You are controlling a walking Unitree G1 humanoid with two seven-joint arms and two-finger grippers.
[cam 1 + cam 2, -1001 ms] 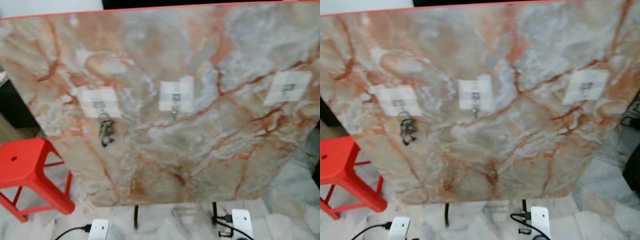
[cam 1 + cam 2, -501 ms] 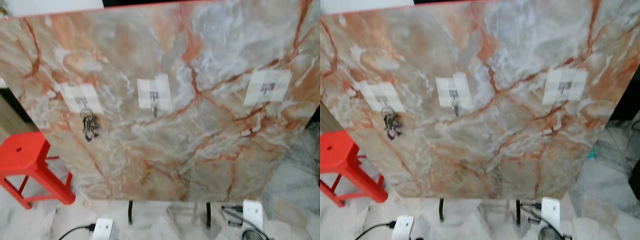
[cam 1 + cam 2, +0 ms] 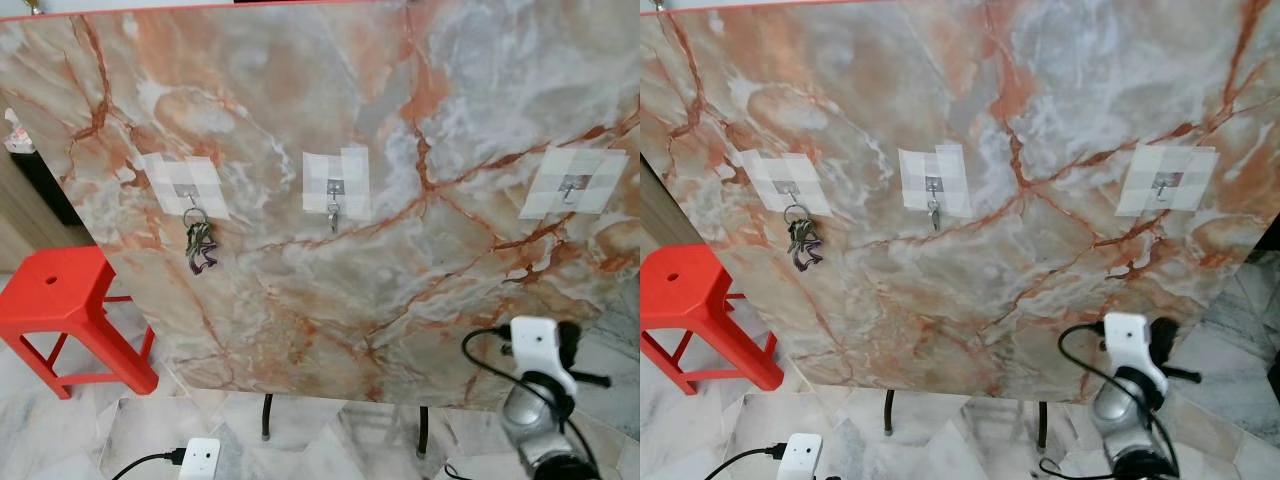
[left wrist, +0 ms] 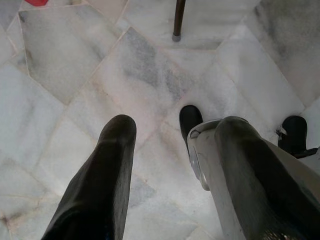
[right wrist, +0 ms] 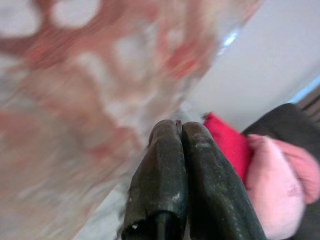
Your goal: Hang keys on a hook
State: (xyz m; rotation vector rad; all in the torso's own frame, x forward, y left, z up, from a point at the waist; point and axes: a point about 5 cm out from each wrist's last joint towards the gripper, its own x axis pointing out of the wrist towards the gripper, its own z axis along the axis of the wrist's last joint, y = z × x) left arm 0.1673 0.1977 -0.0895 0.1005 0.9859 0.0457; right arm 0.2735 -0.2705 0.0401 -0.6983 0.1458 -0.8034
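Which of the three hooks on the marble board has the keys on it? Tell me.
The leftmost hook: a bunch of keys hangs from it. The middle hook has a small key on it, and the right hook is bare.

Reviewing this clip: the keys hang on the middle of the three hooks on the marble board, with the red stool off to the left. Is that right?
Not quite. The keys hang on the left hook, not the middle hook, which has only a small key on it; the right hook is bare. Both eye views show it. The red stool does stand to the left of the marble board.
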